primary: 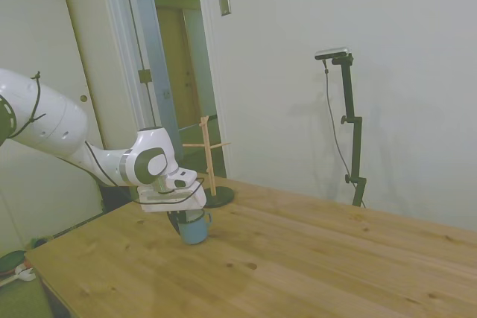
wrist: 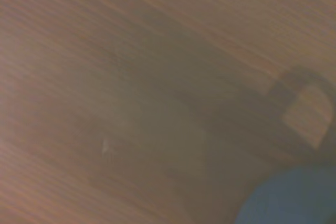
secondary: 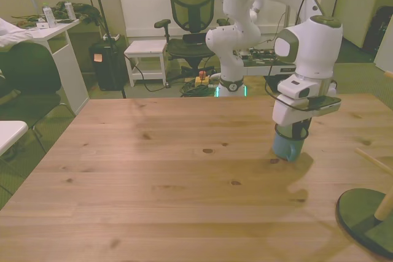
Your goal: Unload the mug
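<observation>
The small blue-grey mug (primary: 196,230) stands upright on the wooden table (primary: 298,258), toward the front view's right (secondary: 286,148). My gripper (primary: 182,218) points straight down onto it, its dark fingers gripping the mug's rim (secondary: 293,133). The fingers look shut on the mug, and the mug's bottom appears to touch the table. The blurred wrist view shows only an edge of the blue mug (wrist: 291,198) and its shadow on the wood.
A wooden mug tree with a dark round base (primary: 212,195) stands nearer the camera than the mug, at the front view's lower right corner (secondary: 365,219). An office chair (secondary: 191,4) and white furniture stand beyond the table.
</observation>
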`<move>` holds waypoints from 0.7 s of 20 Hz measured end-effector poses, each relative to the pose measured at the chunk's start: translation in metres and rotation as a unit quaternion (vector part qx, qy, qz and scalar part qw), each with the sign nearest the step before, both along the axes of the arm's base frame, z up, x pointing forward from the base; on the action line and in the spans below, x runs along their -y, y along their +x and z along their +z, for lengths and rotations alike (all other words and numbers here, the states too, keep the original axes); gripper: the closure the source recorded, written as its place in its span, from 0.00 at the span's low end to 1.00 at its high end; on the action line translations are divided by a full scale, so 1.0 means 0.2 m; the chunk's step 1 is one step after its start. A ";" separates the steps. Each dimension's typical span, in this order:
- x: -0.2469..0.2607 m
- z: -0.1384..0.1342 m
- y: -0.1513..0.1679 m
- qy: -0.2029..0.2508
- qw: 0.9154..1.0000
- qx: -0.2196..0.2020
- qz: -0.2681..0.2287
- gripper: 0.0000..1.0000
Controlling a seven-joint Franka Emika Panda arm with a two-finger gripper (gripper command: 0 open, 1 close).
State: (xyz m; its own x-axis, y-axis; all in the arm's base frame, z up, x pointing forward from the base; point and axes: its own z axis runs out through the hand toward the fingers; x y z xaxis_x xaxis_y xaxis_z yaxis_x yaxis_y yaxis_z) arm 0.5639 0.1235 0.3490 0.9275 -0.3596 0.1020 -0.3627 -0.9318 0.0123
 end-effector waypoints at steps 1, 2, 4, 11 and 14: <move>0.00 0.00 0.01 -0.002 1.000 -0.004 -0.003 1.00; 0.00 0.00 0.02 -0.003 1.000 -0.008 -0.005 1.00; -0.01 0.00 0.03 -0.003 1.000 -0.008 -0.006 1.00; -0.01 0.00 0.03 -0.007 1.000 -0.007 -0.002 0.00; -0.01 0.00 0.03 -0.009 1.000 -0.006 -0.002 0.00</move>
State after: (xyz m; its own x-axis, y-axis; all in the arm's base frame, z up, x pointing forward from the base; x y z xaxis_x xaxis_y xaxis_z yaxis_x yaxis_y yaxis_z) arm 0.5698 0.1259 0.3491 0.9274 -0.3612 0.0971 -0.3658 -0.9300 0.0344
